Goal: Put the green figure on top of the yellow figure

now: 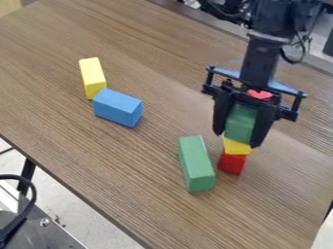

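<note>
Green figure [240, 121] is pinched upright in the black tool [237, 139], right of centre in the frame, with one finger pressed along each side of it. Straight below, seen between the fingertips, is the small yellow figure [236, 147], itself set on a red block [232, 164] that rests on the wooden surface [98, 155]. The step in hand looks to be the placing itself: the lower end of the held piece lines up with the top of the yellow one, though I can't tell whether the two are touching or a slight gap remains.

What's called for next, I'd judge, is to ease down if there is any gap, make sure the piece sits flat, then spread the fingers evenly and lift straight up. A sideways drag on release could tip the narrow stack, since the fingers come down right beside it.

A longer green block [196, 164] lies just left of the stack, near enough to be worth minding. Toward the upper left of the frame, a blue block [118, 107] lies against or just beside a long yellow block [93, 78], well apart from the work.
</note>
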`<state>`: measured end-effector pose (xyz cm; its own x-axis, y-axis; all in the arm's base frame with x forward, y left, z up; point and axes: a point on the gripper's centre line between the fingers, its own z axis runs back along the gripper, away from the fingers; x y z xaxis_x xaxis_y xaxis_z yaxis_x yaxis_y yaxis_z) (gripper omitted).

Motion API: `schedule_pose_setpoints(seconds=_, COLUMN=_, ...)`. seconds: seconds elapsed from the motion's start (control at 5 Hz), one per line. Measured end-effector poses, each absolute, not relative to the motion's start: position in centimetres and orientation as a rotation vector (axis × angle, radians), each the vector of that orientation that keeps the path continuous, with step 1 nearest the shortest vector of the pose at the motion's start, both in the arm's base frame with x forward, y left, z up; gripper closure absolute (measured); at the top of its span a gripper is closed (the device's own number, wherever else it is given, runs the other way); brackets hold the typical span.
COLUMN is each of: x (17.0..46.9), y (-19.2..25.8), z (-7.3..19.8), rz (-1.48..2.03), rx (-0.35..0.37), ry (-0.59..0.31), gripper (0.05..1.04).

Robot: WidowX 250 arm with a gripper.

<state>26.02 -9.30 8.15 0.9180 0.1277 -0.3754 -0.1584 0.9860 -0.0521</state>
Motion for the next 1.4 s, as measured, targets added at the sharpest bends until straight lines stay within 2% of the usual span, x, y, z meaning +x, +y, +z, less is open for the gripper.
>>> schedule_pose_setpoints(seconds=0.2, x=26.0, y=-9.4, z=8.1, rz=0.156, rx=-0.078, ry=0.381, gripper=0.484)
schedule_pose_setpoints(seconds=0.4, x=26.2, y=-9.3, z=8.1, rz=0.178, rx=-0.070, ry=0.370, gripper=0.410)
schedule_pose_setpoints(seconds=0.6, x=26.1, y=-9.1, z=8.6, rz=0.239, rx=-0.085, ry=0.348, gripper=0.127)
schedule_pose_setpoints(seconds=0.8, x=26.6, y=-8.6, z=9.9, rz=0.282, rx=-0.108, ry=0.282, gripper=0.083)
schedule_pose_setpoints(seconds=1.0, x=27.0, y=-7.3, z=10.9, rz=0.331, rx=-0.124, ry=0.245, gripper=0.083)
schedule_pose_setpoints(seconds=1.2, x=27.2, y=-5.6, z=13.9, rz=0.380, rx=-0.147, ry=0.135, gripper=0.083)
schedule_pose_setpoints(seconds=1.4, x=26.4, y=-3.8, z=14.5, rz=0.425, rx=-0.146, ry=0.125, gripper=0.083)
